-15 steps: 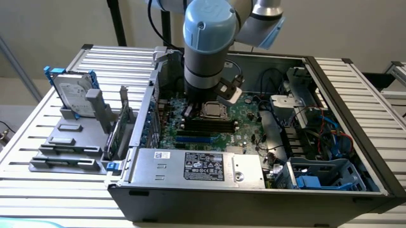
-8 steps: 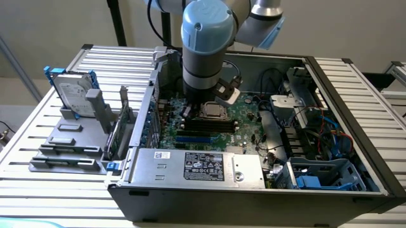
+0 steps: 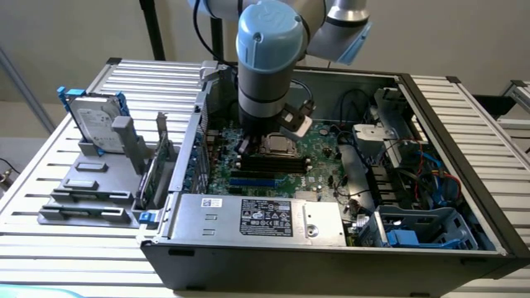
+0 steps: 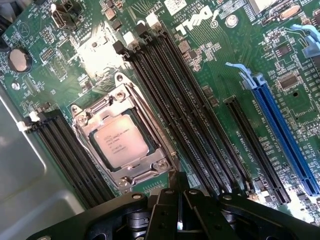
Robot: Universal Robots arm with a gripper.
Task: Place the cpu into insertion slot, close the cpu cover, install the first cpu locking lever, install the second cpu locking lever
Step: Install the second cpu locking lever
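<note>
We see the cpu [image 4: 121, 141] seated in the insertion slot [image 4: 94, 140], its pale metal top showing through the window of the cpu cover [image 4: 100, 122], which lies down flat around it. Along one side of the cover runs a locking lever [image 4: 150, 117], beside the long black memory slots [image 4: 182, 110]; another lever [image 4: 90, 151] runs along the opposite side, by a second bank of memory slots [image 4: 70, 155]. We cannot tell whether either lever is latched. Our gripper [image 4: 177, 181] has its jaws clenched together, the tips just beside a corner of the cover, near the end of the lever next to the longer memory bank; we cannot tell whether they touch it. In the exterior view, our arm [image 3: 269, 68] reaches down from the far side into the open computer case [image 3: 290, 264], over the green motherboard [image 3: 319, 149], with the socket just to the exterior view's right of the gripper. At the case's near edge we see a silver metal box [image 3: 223, 217] with a black label, and to the exterior view's right of it a blue bracket [image 3: 426, 226]. To the exterior view's left of the case stands a grey holder [image 3: 95, 202] with a hard drive [image 3: 98, 121] upright at its far end, all on a slatted table [image 3: 49, 251].
</note>
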